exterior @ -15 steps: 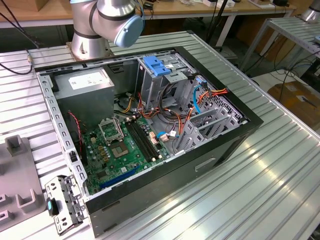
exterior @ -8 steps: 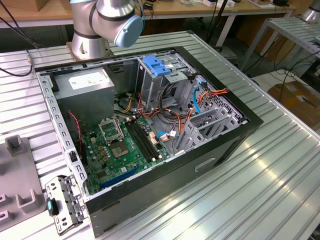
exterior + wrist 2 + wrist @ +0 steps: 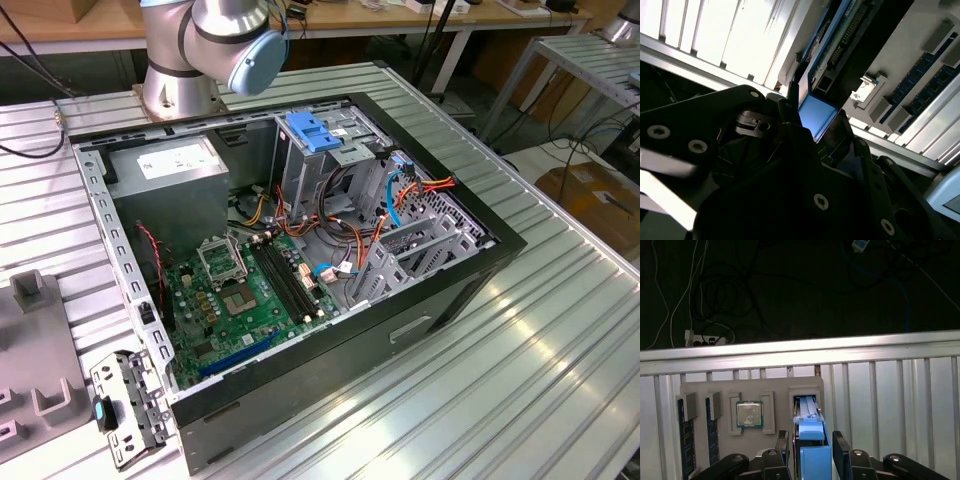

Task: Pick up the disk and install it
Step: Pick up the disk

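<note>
My end effector point(image 3: 811, 436) sits astride the disk point(image 3: 812, 460), which stands on edge in a slot of the grey tray point(image 3: 782, 390) on the table point(image 3: 900, 405). In both wrist views the disk's blue plastic end lies right between my jaws. I cannot tell whether I have closed on it or only bracket it. The disk looks fully seated in the tray, not lifted.

Also in the tray, the processor chip point(image 3: 749, 414) lies in the recess next to the disk's slot. The memory sticks point(image 3: 685, 440) stand in the tray on the far side of the chip.

I judge the disk to be dense and rigid, heavy for its size, and sensitive to knocks. The blue plastic is probably smooth and may give a little under pressure. The better hold is therefore square across its two long flanks, low enough to bear on the metal body. It should come straight out of the tray's slot without twisting.
</note>
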### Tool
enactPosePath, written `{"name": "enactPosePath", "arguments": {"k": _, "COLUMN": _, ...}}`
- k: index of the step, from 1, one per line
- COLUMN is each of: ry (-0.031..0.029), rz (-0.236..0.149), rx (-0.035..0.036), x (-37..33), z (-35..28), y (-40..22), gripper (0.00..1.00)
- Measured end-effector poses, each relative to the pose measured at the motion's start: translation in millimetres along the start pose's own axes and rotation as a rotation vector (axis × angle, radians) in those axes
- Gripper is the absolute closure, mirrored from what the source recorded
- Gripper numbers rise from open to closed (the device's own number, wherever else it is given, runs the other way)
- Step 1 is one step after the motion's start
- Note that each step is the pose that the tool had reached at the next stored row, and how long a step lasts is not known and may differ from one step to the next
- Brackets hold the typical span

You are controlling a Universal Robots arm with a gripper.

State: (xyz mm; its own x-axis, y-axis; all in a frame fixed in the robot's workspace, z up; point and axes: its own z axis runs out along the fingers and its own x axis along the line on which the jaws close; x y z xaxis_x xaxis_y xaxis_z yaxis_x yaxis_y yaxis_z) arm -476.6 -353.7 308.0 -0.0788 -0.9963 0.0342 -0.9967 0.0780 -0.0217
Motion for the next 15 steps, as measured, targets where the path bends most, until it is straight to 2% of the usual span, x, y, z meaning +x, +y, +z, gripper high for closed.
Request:
{"name": "enactPosePath", "arguments": {"k": 5, "ry": -0.0001, "rz": -0.002, "rx": 0.0009, "x": -0.1, "z": 4.8, "y": 0.0, "gripper": 0.53}}
{"name": "enactPosePath", "arguments": {"k": 8, "ry": -0.0010, "rz": -0.042, "rx": 0.0031, "x": -0.3, "z": 8.4, "y": 0.1, "gripper": 0.53}}
{"name": "enactPosePath", "arguments": {"k": 15, "ry": -0.0010, "rz": -0.046, "rx": 0.0036, "x": 0.0, "z": 11.1, "y": 0.1, "gripper": 0.53}}
